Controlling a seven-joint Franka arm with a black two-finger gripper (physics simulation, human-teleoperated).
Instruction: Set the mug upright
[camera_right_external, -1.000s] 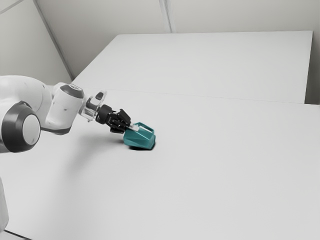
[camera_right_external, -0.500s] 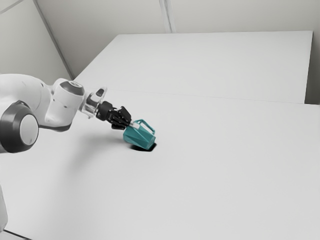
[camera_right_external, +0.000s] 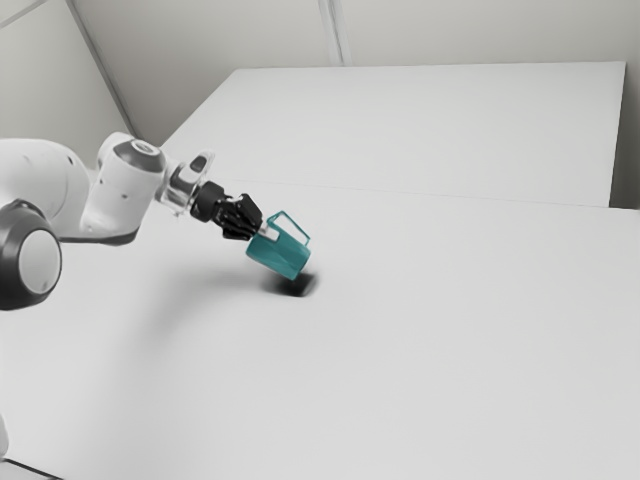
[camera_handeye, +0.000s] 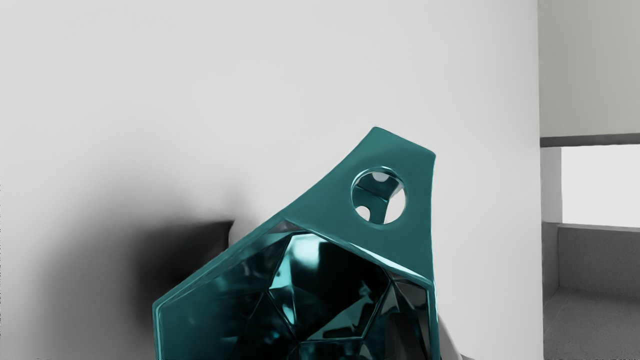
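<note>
**Mug lifted clear and tipping toward upright**

In the past second we have gone from a mug lying almost on its side at the table to one raised off it. In the exterior view the mug (camera_right_external: 278, 254) now hangs over the table (camera_right_external: 430, 340), its dark shadow (camera_right_external: 296, 286) apart from it at about five o'clock. Our gripper (camera_right_external: 263, 232) has climbed along with it and is closed on the body near the mouth, coming in from ten o'clock.

The tilt has changed too. The handle (camera_right_external: 292, 226), which sloped only gently a second ago, now slants more steeply on the mug's one o'clock side. The mouth leans toward ten o'clock and the base toward four. The wrist view looks straight into the mouth, with the handle beside it.

For the task, we judge this to be partway: the mug is held and better angled, yet still tilted and not standing. We would keep turning the mouth toward twelve, then lower it until the base sits flat. If we let go at this slant, it could well topple back onto its side.
</note>
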